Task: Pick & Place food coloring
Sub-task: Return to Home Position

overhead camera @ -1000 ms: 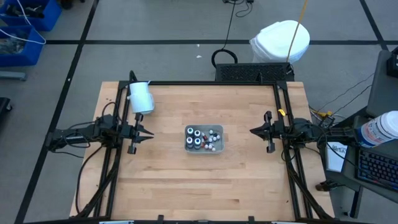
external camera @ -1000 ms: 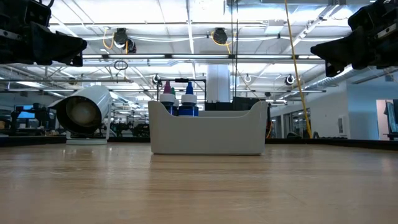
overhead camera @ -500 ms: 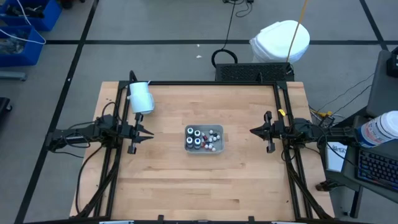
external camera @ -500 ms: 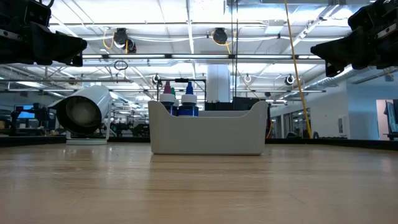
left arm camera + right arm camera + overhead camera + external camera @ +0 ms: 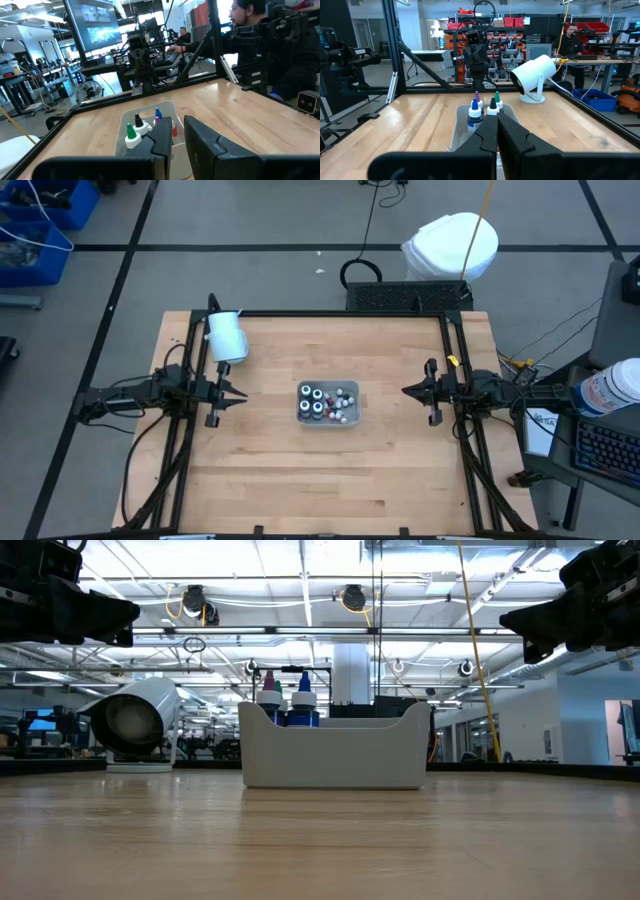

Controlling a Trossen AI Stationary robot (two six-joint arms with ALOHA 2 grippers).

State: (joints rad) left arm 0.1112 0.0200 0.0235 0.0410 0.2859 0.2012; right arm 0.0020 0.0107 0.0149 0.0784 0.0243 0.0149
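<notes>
Fingers on the left gripper (image 5: 244,393) look slightly apart and those on the right gripper (image 5: 405,391) pressed together, both empty, both arms held level over opposite table (image 5: 300,480) edges, pointing inward at the grey tray (image 5: 330,426) mid-table, which holds the food coloring bottles (image 5: 320,402).

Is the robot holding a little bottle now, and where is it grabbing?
Nothing is held. The left end effector and right end effector are empty, away from the gray tray, where the food coloring bottles sit.

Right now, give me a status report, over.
Left gripper and right gripper empty, parked at opposite sides. Food coloring in the gray bin, centre. White cylinder by the left arm, out of the way.
</notes>
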